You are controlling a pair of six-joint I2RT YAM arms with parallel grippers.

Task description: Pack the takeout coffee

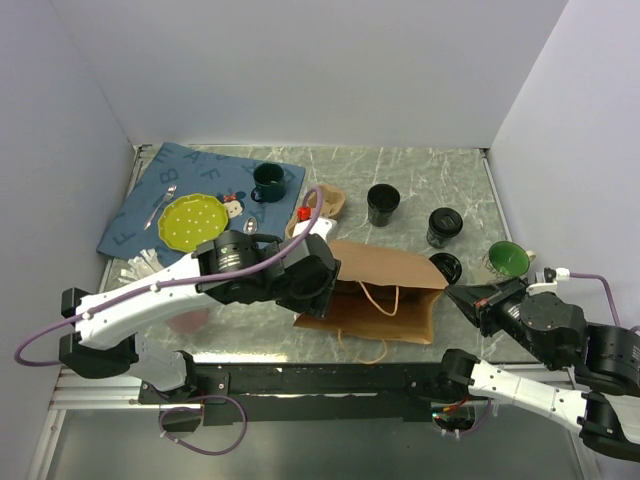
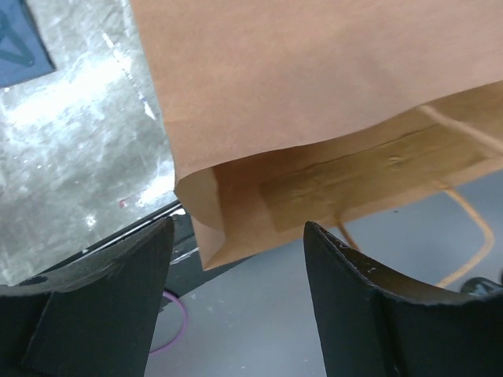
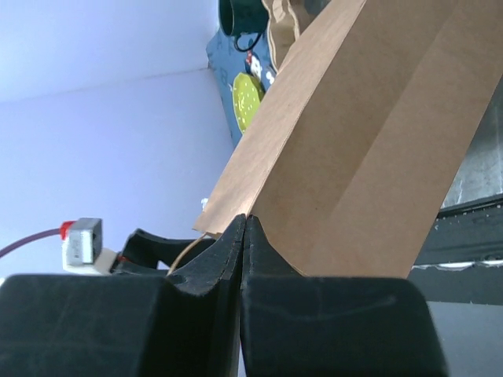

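Observation:
A brown paper bag (image 1: 385,290) with twine handles lies at the table's front centre. My left gripper (image 1: 312,288) hovers over its left end, open and empty; the left wrist view shows its jaws (image 2: 236,232) apart above the bag's corner (image 2: 314,102). My right gripper (image 1: 453,294) is at the bag's right end, shut on the bag's edge (image 3: 369,157), with the fingertips (image 3: 245,220) pressed together. Two small black cups stand behind the bag: one that looks lidded, the takeout coffee (image 1: 443,226), and another (image 1: 383,203) to its left; a loose black lid lies right by the bag.
A dark green mug (image 1: 268,181), a yellow-green plate (image 1: 192,221) and a spoon lie on a blue cloth (image 1: 150,200) at the back left. Crumpled brown paper (image 1: 325,205) lies near the mug. A green cup (image 1: 507,260) sits at the right. A pinkish thing (image 1: 190,318) shows under my left arm.

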